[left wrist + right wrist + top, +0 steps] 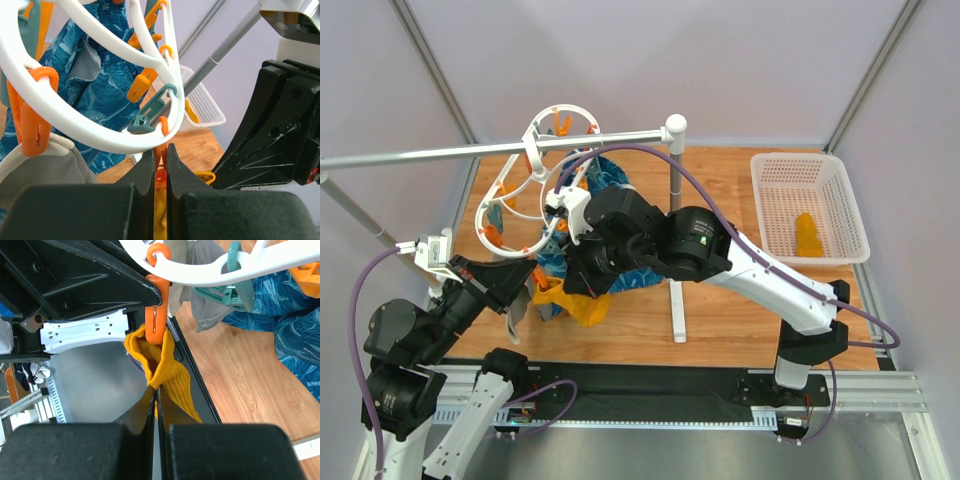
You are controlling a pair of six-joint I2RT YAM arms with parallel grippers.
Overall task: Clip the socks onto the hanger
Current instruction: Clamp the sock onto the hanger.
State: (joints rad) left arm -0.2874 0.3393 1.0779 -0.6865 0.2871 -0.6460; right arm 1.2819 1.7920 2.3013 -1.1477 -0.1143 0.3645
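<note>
One sock (172,372) in right end effector (154,392)

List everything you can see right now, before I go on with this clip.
table: one, wood, under everything
rail: one, grey metal, above the table
hanger: one, white, hooked on the rail
orange clips: several, round the hanger's rings
basket: one, white, table's far right
socks: two, mustard yellow; one at a clip, the other in the basket
cloth: one, blue patterned, hanging below the hanger
garment: one, grey, beside the cloth
left gripper: black, shut on an orange clip
right gripper: black, shut on the near sock
</note>
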